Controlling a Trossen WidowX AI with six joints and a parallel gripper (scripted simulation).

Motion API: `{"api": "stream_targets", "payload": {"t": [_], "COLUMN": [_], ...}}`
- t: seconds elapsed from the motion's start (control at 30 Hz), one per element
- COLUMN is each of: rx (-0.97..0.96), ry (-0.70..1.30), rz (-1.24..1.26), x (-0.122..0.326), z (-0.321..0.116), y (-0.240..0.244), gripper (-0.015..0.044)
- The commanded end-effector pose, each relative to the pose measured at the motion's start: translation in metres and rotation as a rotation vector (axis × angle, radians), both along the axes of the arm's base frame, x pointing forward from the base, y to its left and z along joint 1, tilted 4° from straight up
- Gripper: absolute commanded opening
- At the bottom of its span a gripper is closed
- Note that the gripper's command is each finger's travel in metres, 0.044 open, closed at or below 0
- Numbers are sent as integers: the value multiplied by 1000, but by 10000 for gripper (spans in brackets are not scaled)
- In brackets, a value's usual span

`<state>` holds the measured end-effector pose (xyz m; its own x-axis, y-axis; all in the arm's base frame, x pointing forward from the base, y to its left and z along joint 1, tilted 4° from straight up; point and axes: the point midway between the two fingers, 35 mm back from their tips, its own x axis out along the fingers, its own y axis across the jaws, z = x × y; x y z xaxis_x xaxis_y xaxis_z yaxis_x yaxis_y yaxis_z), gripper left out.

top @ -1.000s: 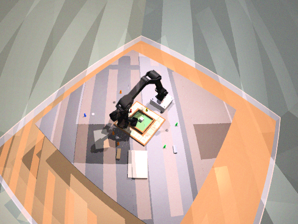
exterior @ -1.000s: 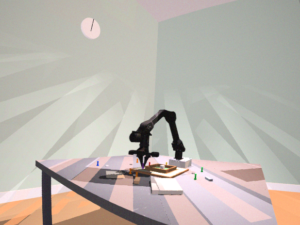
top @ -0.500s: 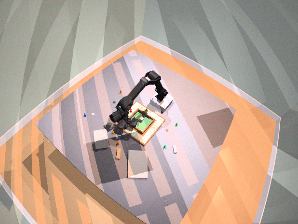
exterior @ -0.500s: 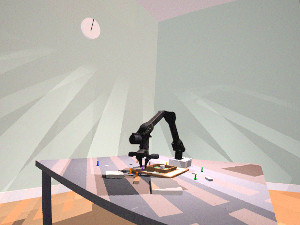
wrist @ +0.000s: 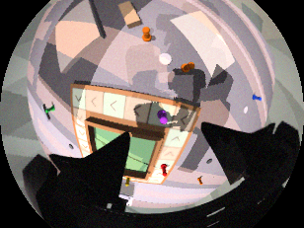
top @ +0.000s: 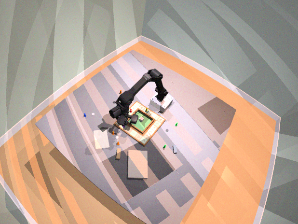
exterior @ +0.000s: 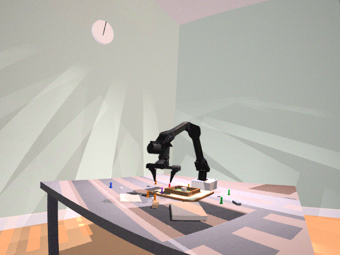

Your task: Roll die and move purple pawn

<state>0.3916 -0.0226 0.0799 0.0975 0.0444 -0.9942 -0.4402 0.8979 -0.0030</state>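
Table (exterior: 91, 192) carries the game board (exterior: 202, 195), a flat square with arrowed track squares around a raised wooden tray (exterior: 182, 190) with green lining. Die (top: 141, 119) lies inside the tray, pale cube; top pips too small to read from any view.

Arm (exterior: 179, 132) reaches out from its white base (exterior: 204, 183) and hangs over the board's corner farthest from the base.

Claw (exterior: 163, 179) is spread nearly to full width and holds nothing; tips are above the board, apart from it in the side view.

Purple pawn (wrist: 161, 114) stands upright on a track square along the board's side, below and between the spread fingers (wrist view shows it free of both). Red pawn (top: 130, 110) and yellow pawn (top: 146, 110) stand on other squares along the track.

Judgement: pawn appears placed, so the step in hand is the retreat. To do it well: rise straight up first, fingers kept wide, so neither tip brushes the pawn; swing aside only once well above pawn height, staying off the red pawn and the tray rim.
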Motion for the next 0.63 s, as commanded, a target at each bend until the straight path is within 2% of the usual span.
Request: {"api": "stream_targets", "payload": {"t": [0.0, 0.2, 0.4, 0.43, 0.6], "rx": [-3, 8, 18, 22, 22], "ry": [8, 19, 31, 15, 15], "rz": [-28, -134, -240, -188, -188], "x": [-17, -89, -165, -128, -128], "z": [13, 49, 64, 63, 63], "y": [3, 19, 30, 27, 27], "gripper": [440, 440, 440, 440, 440]}}
